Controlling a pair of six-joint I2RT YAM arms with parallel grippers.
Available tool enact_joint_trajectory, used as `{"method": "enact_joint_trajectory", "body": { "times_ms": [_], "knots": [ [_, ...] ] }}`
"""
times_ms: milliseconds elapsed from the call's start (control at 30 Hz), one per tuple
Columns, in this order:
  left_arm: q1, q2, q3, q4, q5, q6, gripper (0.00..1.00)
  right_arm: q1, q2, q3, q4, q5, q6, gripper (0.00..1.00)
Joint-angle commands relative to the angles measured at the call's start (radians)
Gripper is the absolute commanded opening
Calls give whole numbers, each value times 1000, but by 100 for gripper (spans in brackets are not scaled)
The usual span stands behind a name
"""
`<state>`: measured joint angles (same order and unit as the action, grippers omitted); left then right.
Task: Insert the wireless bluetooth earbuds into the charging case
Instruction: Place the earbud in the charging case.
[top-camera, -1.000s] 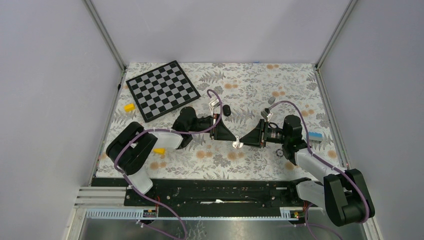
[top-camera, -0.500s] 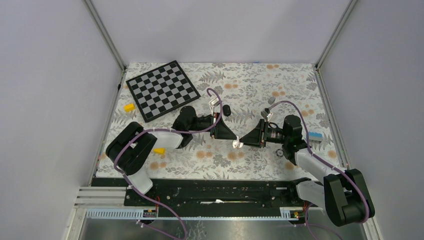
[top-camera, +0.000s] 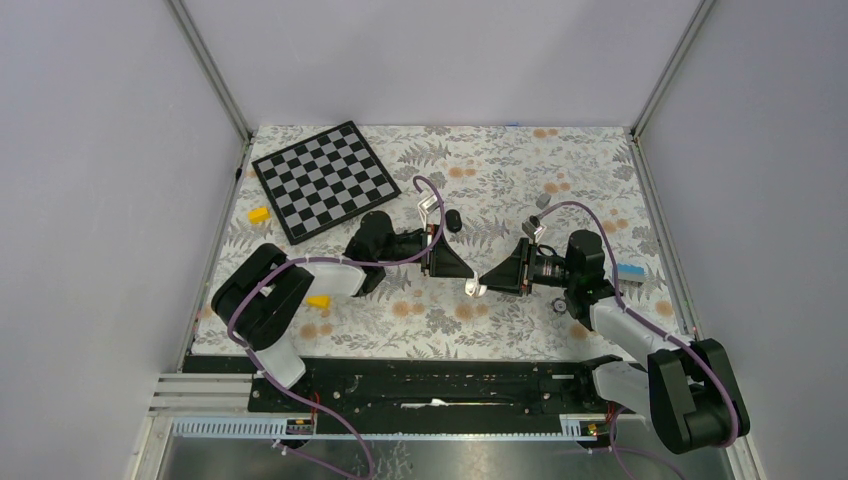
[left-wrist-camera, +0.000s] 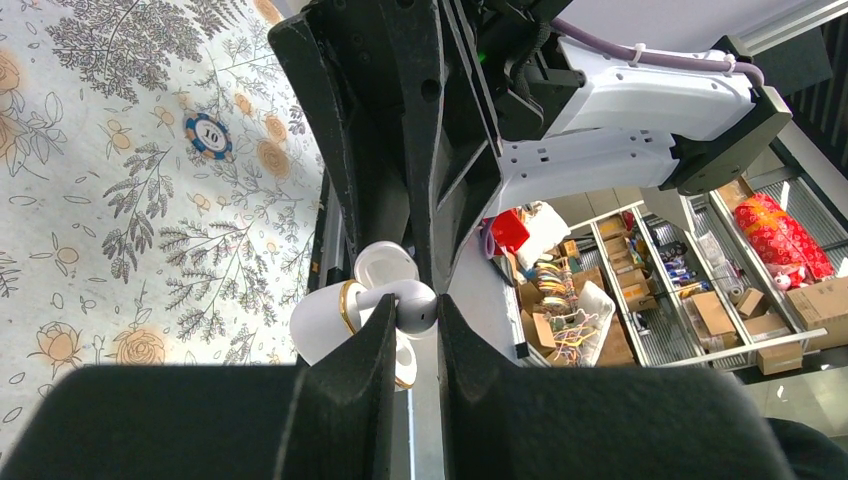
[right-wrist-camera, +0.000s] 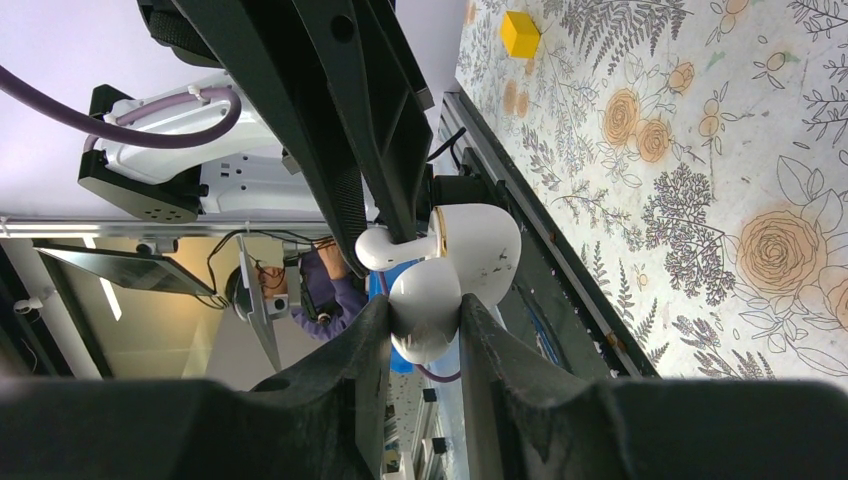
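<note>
Charging case (right-wrist-camera: 482, 243) was white, with a gold ring around its mouth, and its lid stood open. It was held up off the bench (top-camera: 500, 160), to the right of the chessboard (top-camera: 325, 180) and closer to the arm bases than the board was. The right hand (right-wrist-camera: 423, 305) was clenched on the charging case, with one finger on each side of its round white shell. The left hand (left-wrist-camera: 415, 306) reached in from the chessboard side and squeezed a small white earbud (left-wrist-camera: 420, 310) between its two fingertips. The earbud touched the gold ring at the mouth of the case, and its round end stuck out.

A round blue and white chip (left-wrist-camera: 209, 135) lay flat on the flowery bench, farther from the chessboard than the case was. It had the number "10" in the middle, and that was the only writing I could read.

A small black oval (top-camera: 453, 220) lay just to the right of the chessboard, between the board and the case. One yellow block (top-camera: 259, 214) sat just beside the chessboard's left corner. A second yellow block (top-camera: 319, 301) sat well below the board. A blue piece (top-camera: 629, 271) lay far to the right of the chessboard.
</note>
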<state>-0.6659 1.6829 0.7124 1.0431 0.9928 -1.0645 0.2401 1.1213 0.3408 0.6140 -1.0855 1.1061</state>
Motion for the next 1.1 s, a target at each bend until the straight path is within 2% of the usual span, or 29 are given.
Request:
{"method": "enact_joint_trajectory", "body": {
  "times_ms": [0, 600, 1067],
  "knots": [
    [-1, -25, 37, 35, -15, 32, 0, -2, -27, 10, 16, -25, 9, 0],
    [-1, -29, 48, -46, -32, 101, 0, -2, -37, -3, 14, -28, 12, 0],
    [-4, -68, 126, -435, -77, 331, 0, -2, -59, 18, 13, -31, 27, 0]
  ]
}}
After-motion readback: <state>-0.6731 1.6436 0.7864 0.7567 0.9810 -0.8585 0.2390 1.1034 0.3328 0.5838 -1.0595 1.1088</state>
